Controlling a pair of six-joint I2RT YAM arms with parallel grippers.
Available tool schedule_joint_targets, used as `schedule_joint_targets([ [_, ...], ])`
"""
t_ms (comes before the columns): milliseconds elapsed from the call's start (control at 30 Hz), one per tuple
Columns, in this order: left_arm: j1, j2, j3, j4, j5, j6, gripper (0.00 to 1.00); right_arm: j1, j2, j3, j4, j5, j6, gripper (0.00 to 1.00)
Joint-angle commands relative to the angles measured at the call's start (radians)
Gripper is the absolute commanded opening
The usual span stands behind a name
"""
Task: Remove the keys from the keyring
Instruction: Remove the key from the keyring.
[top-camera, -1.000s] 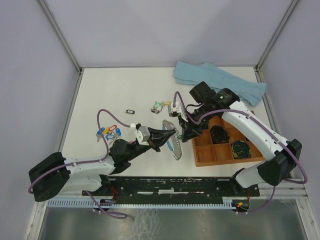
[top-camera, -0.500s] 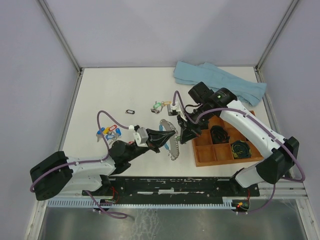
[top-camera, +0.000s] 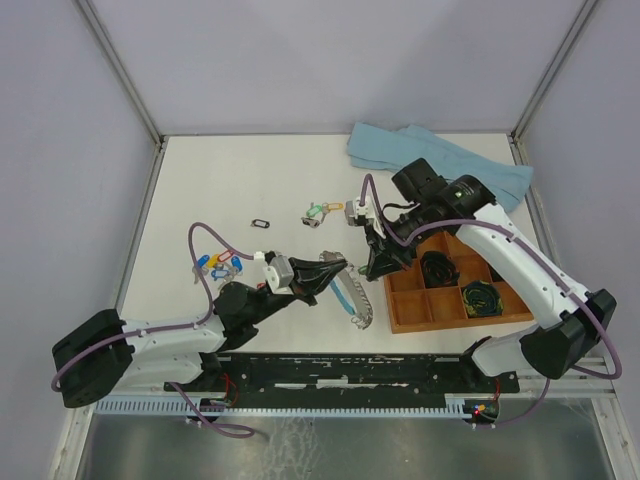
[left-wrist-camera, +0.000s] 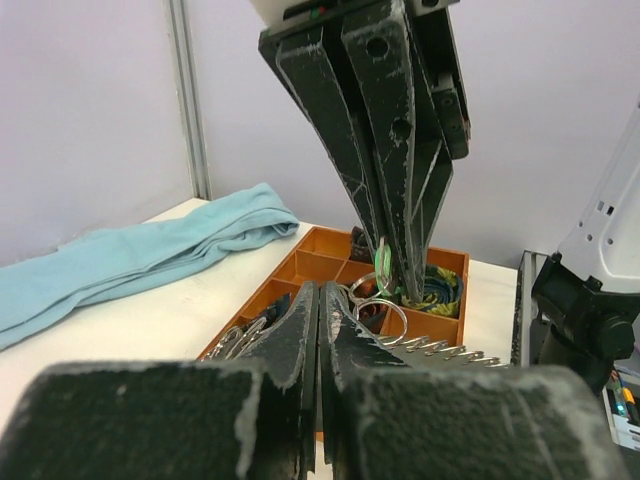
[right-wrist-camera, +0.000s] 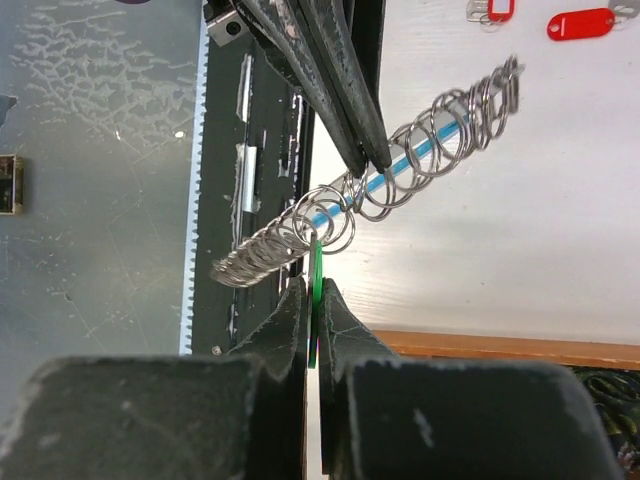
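Observation:
My left gripper (top-camera: 338, 268) is shut on the keyring (top-camera: 356, 303), pinching its silvery ring-covered part; the rest hangs toward the front. In the right wrist view the keyring (right-wrist-camera: 400, 175) is a blue wire threaded with several small rings, with the left fingers (right-wrist-camera: 340, 90) clamped on it from above. My right gripper (top-camera: 377, 268) is shut on a green-tagged key (right-wrist-camera: 316, 290) still hooked in a ring. In the left wrist view that green tag (left-wrist-camera: 381, 262) shows between the right fingers (left-wrist-camera: 390, 150). Loose keys with red, blue and yellow tags (top-camera: 218, 265) lie at the left.
Two more loose keys with green and yellow tags (top-camera: 322, 211) lie mid-table, a small black tag frame (top-camera: 261, 224) to their left. An orange compartment tray (top-camera: 440, 312) with black cable bundles (top-camera: 438, 268) sits at the right. A light-blue cloth (top-camera: 440, 165) lies at the back right.
The right arm has risen a little with the green tag. The keyring has swung so it now hangs lower and to the right of the left gripper.

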Motion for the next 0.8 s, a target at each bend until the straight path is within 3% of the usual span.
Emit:
schedule_joint_targets([
  [0,0.005,-0.013,0.024,-0.025,-0.077,0.063,0.03,-0.003,-0.024,0.069,-0.059,0.0,-0.029,0.01],
  [433,0.004,0.043,0.068,-0.081,0.012,0.049,0.03,0.044,0.038,0.166,-0.118,0.111,-0.036,0.01],
  [767,0.006,-0.014,0.026,-0.063,0.059,0.049,0.03,0.065,0.061,0.222,-0.143,0.216,-0.032,0.01],
])
